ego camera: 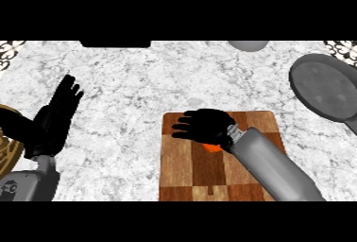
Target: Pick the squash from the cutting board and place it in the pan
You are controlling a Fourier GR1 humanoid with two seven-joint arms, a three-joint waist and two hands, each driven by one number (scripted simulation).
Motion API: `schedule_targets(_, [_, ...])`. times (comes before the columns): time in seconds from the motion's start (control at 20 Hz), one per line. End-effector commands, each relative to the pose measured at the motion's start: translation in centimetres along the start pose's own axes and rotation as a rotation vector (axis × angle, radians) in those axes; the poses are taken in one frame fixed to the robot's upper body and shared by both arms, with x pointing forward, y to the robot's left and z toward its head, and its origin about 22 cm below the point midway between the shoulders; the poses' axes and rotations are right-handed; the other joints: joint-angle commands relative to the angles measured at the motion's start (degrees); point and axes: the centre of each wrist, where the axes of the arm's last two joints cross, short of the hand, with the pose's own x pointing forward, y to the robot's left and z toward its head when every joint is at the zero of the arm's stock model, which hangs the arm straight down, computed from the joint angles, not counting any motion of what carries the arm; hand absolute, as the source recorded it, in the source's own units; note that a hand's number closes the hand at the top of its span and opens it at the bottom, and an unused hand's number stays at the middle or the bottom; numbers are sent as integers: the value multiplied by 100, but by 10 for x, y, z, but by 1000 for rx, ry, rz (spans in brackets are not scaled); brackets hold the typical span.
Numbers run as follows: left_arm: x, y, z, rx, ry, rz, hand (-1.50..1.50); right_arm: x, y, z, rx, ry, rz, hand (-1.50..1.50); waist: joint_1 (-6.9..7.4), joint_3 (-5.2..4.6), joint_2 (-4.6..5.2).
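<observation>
The right hand (204,125) lies over the upper part of the cutting board (188,175), fingers curled over an orange squash (212,148) showing just beneath it. The pan (327,87) sits at upper right. The left hand (57,113) rests open at left.

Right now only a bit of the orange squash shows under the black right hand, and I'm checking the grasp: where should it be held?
Judging loosely: across its middle, from above. The orange squash lies on the brown wooden cutting board, mostly hidden under the black right hand, so its shape is unclear.
</observation>
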Motion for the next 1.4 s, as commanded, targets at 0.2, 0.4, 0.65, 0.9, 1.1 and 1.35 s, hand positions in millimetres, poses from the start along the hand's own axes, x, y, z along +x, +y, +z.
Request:
schedule_targets(0.2, [-12, -24, -3, -7, 6, 1, 0, -4, 21, -15, -33, -122, 51, 150, -8, 1, 12])
schedule_targets(0.4, [10, -5, -2, -8, 8, -4, 0, -5, 30, -22, -52, -123, -1, 150, 7, 2, 3])
schedule_targets(0.65, [10, 3, 7, -23, 2, -9, 0, -4, 11, -29, -78, -143, -55, 150, 15, 1, -2])
schedule_targets(0.9, [-3, 13, 7, 12, 10, -9, 0, -27, 10, 12, -246, 45, -131, 150, -66, -1, -16])
schedule_targets(1.1, [-5, 16, 12, 60, 29, -8, 0, -58, 55, 50, -262, 574, -425, 150, -425, -4, -88])
schedule_targets(1.35, [-7, 5, 11, 78, 18, -4, 0, -64, 13, 92, -545, 958, -359, 150, -405, -7, -118])
